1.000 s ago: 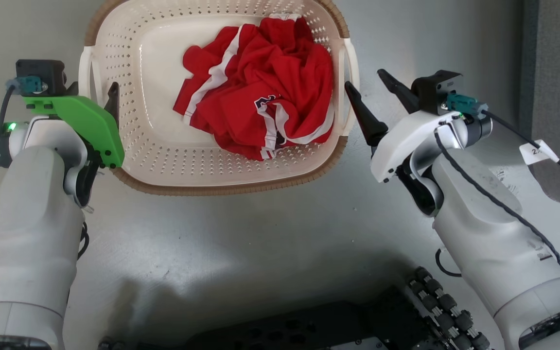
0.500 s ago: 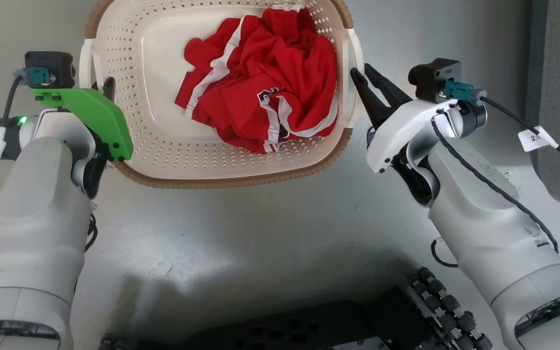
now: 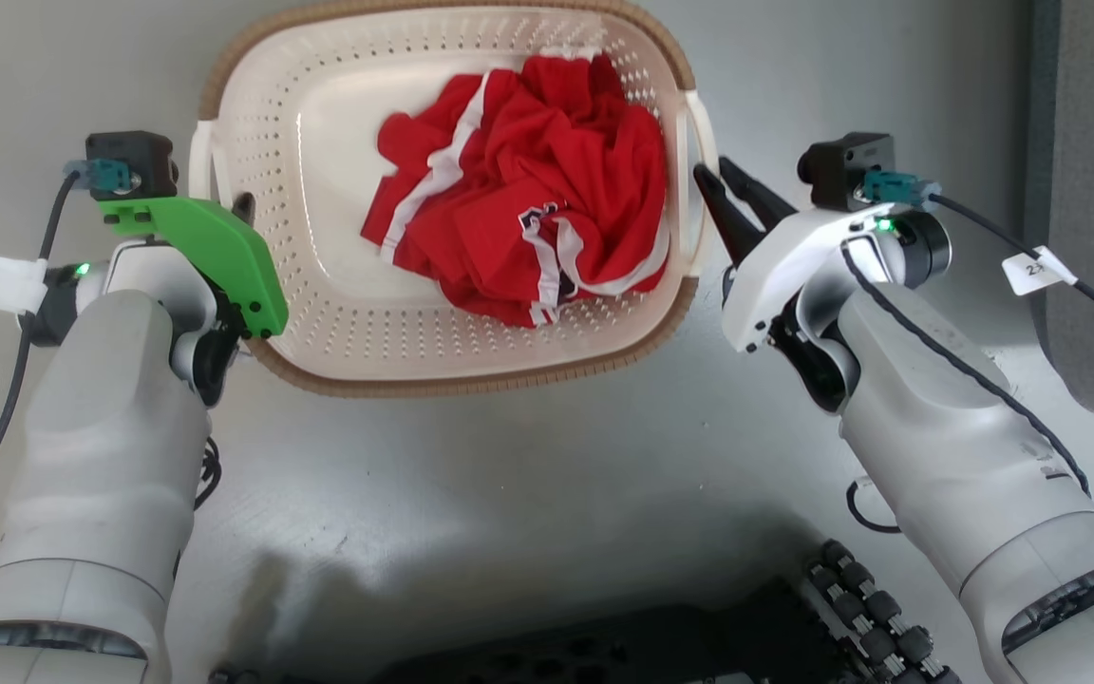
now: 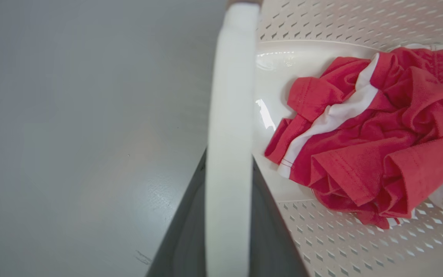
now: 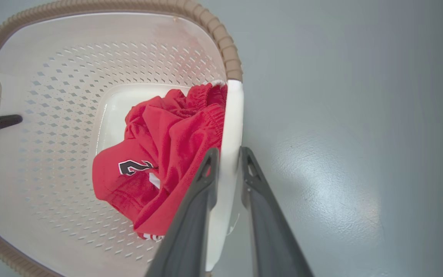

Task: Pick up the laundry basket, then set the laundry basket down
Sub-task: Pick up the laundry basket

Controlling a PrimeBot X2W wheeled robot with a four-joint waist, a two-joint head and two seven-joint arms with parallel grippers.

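Right gripper fingers were spread wide beside the basket a second ago; now they are drawn narrow and clamp the white right loop handle. More of the far rim shows in the head view than before, but the whole picture shifted too, so I cannot tell if the basket itself moved.

Cream-white perforated plastic laundry basket with a brown woven-look rim sits at 12 o'clock in the head view, over smooth grey floor, between the two arms. Cannot tell if it is lifted or resting.

Right wrist view: two dark fingers straddle the handle strip, one inside the basket, one outside, both pressed against it. The other arm's dark fingertip shows at 9 o'clock, at the far handle.

Left gripper is at the basket's 9 o'clock. Left wrist view: white left loop handle runs up between the two dark fingers, gap narrow, held tight. In the head view a bright green plastic bracket covers most of that gripper.

Crumpled red fabric garment with white stripes lies inside the basket, piled toward its 3 o'clock side, touching the wall by the right handle. Black robot base at 6 o'clock.
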